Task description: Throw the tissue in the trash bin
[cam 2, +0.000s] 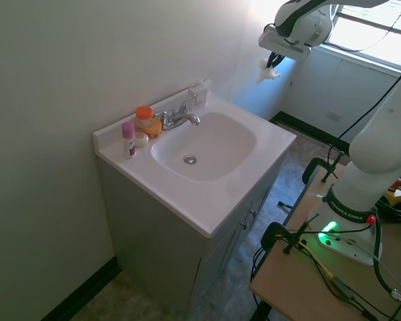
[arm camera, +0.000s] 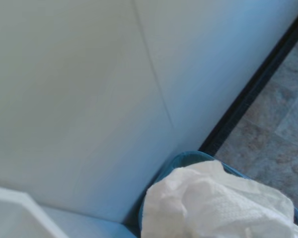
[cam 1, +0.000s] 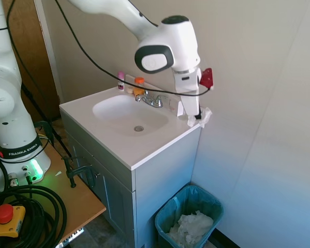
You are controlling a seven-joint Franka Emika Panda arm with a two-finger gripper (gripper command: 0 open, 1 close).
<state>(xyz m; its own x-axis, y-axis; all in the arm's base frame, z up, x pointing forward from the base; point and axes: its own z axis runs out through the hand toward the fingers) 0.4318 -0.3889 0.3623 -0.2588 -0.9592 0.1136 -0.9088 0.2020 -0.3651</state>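
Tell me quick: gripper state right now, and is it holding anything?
Gripper: shut on the tissue, held up past the sink counter's corner, above the trash bin.

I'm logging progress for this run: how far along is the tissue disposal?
Pickup looks done: the gripper is shut on the tissue, held just past the vanity's corner. In hand: carrying it over the trash bin, which sits below. Left: letting go so it drops in with the paper already there.
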